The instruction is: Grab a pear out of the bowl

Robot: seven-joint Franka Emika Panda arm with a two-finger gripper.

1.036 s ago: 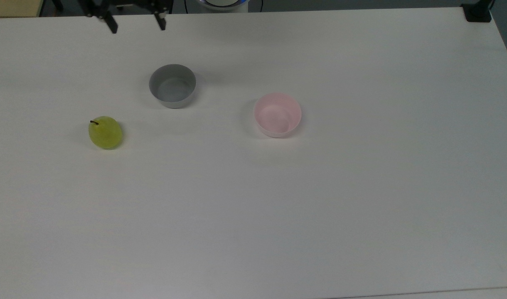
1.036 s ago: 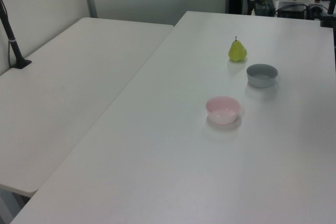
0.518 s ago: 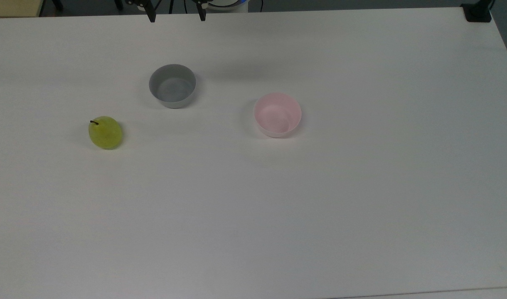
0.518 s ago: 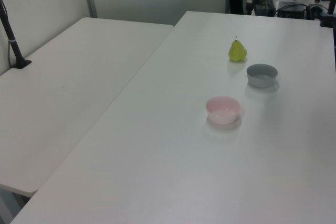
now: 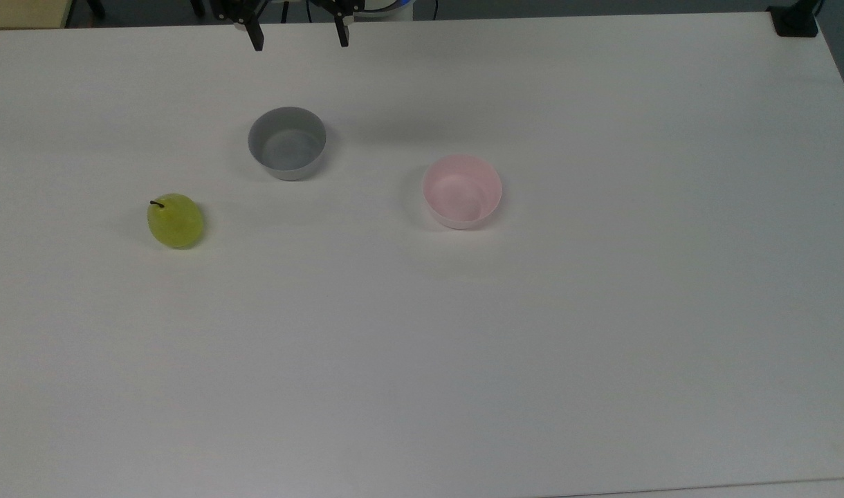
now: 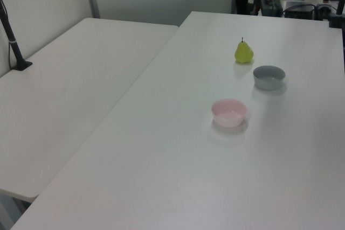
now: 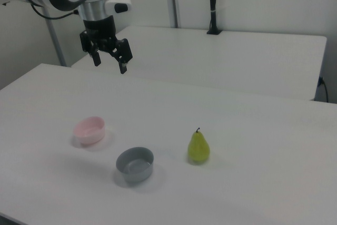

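Observation:
The yellow-green pear stands upright on the white table, outside both bowls. The pale pink bowl has nothing in it. My gripper hangs open high above the table, at the top view's upper edge, beyond the grey bowl, with nothing between its fingers. In the right view it is up and to the right of the pink bowl.
A grey bowl with nothing in it stands between the pear and the pink bowl. A second white table adjoins on the left view's left. A black post stands on the far table.
The gripper swung from the top view's upper left toward the right, then moved slightly further into the top view. The pear and both bowls have not moved.

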